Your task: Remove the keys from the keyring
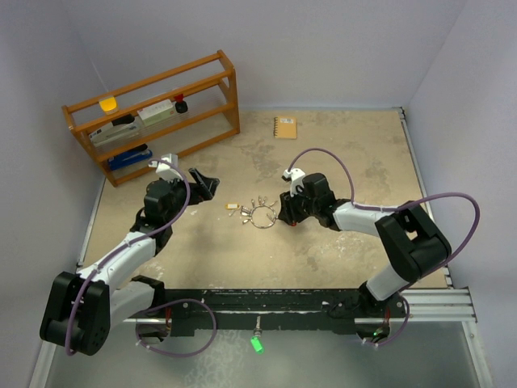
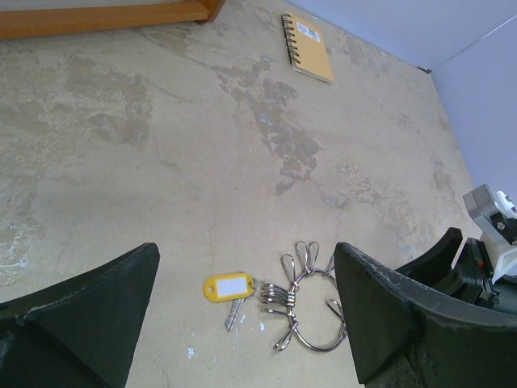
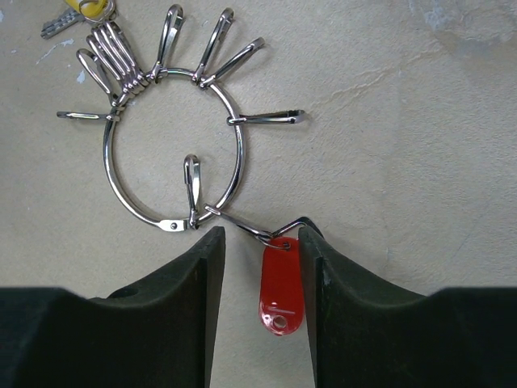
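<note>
The silver keyring (image 1: 262,217) lies flat mid-table with several silver clips fanned around it. In the right wrist view the keyring (image 3: 240,153) is just ahead of my right gripper (image 3: 260,234). Its fingers (image 3: 174,307) stand open on either side of a red key tag (image 3: 279,295) hooked to the ring by a clip. The right finger touches that clip; the left one stays clear. My left gripper (image 2: 246,250) hovers wide open to the left of a yellow-tagged silver key (image 2: 229,287) lying against the clips of the keyring (image 2: 311,346). I cannot tell whether that key is attached.
A wooden shelf (image 1: 153,113) with small items stands at the back left. An orange spiral notebook (image 1: 285,127) lies at the back, also visible as the notebook (image 2: 307,44) in the left wrist view. White walls close in the table.
</note>
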`<state>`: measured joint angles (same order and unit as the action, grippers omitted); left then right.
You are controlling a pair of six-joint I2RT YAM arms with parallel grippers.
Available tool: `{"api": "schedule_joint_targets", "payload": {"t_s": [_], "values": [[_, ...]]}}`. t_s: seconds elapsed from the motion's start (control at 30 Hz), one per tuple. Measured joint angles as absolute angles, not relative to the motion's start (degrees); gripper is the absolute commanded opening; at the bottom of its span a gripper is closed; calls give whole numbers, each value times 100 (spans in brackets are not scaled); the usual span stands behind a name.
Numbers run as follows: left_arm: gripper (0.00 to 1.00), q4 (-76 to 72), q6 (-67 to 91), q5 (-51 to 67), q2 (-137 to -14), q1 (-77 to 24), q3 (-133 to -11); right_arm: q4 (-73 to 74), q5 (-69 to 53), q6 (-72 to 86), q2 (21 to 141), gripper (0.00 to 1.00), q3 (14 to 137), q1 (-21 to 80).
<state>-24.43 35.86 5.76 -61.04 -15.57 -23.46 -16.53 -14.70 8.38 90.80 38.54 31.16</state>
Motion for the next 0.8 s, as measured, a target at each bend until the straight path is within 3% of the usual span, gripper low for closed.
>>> {"api": "schedule_joint_targets", "payload": {"t_s": [0.3,0.37,0.43,0.57,0.6,0.7,0.8], "values": [[80,-2443,3594,545,-6101,-1555,-2346,-1708,-1446,838,9201,25,3907,3138],[72,-2443,3605,508,-6097,-1557,-2346,-1708,-1448,836,9253,17,3951,3159],[60,-2443,3640,462,-6086,-1557,-2346,-1702,-1428,836,9299,0,3990,3192],[56,-2453,3647,405,-5999,-1555,-2346,-1601,-1295,836,9341,0,4077,3275],[51,-2464,3645,395,-5961,-1555,-2346,-1555,-1245,834,9341,0,4101,3308],[17,-2482,3662,368,-5909,-1555,-2349,-1345,-989,823,9336,0,4217,3448],[6,-2445,3691,421,-6121,-1535,-2453,-1041,-666,766,9277,0,4364,3632]]}}
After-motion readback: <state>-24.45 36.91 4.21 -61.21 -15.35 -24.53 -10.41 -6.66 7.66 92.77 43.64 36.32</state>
